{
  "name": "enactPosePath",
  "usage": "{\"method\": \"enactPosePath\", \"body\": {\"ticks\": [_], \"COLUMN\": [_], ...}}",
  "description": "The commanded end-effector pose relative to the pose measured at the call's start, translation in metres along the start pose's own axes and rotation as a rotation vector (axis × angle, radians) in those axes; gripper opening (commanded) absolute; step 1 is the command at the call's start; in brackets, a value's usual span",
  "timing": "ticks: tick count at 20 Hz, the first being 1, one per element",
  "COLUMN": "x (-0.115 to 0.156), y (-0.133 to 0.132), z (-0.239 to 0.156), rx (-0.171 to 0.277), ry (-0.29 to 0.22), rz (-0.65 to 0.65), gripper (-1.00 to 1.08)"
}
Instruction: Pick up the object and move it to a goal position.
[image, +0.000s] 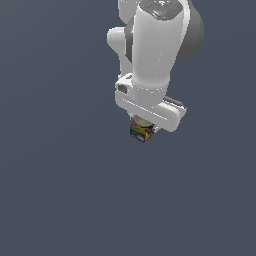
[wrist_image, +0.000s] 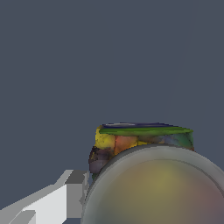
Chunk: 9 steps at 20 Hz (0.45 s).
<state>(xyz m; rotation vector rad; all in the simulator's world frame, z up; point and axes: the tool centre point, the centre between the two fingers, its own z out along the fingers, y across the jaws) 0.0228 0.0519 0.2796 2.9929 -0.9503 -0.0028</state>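
Exterior view: the white Panda arm (image: 152, 45) came down from the top of frame, its wrist ending in the hand (image: 144, 126), which pointed downward. Directly under the hand sat the can (image: 141, 132), its pale tan top tucked up against the underside of the hand and its dark label, showing blue, green and yellow patches, sticking out below. The fingers themselves were hidden behind the hand's body and the can, so their spacing could not be read from this angle. Nothing but flat grey-blue ground surrounded the can; whether it rested on that surface or hung clear of it could not be told.

Wrist view: the can (wrist_image: 144, 142) filled the near field. Its round pale top showed as a large blurred tan-grey disc, and past it the label band carried a green edge, a yellow patch and an orange-red patch. One white fingertip (wrist_image: 65, 199) lay just beside the can's wall, apparently touching it. The opposite finger was out of frame. The hand appeared to be pinching the can, with the can seated between the fingers, though only one contact side was visible.
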Motion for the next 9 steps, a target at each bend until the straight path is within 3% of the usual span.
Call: {"method": "enactPosePath", "body": {"ticks": [1,9], "x": [-0.002,-0.004], "y": [-0.003,-0.007], "z": [-0.016,-0.035], "rx": [0.001,0.002], "ry": [0.002,0.002], "rz": [0.001,0.000], "gripper": [-1.00,-1.00]}}
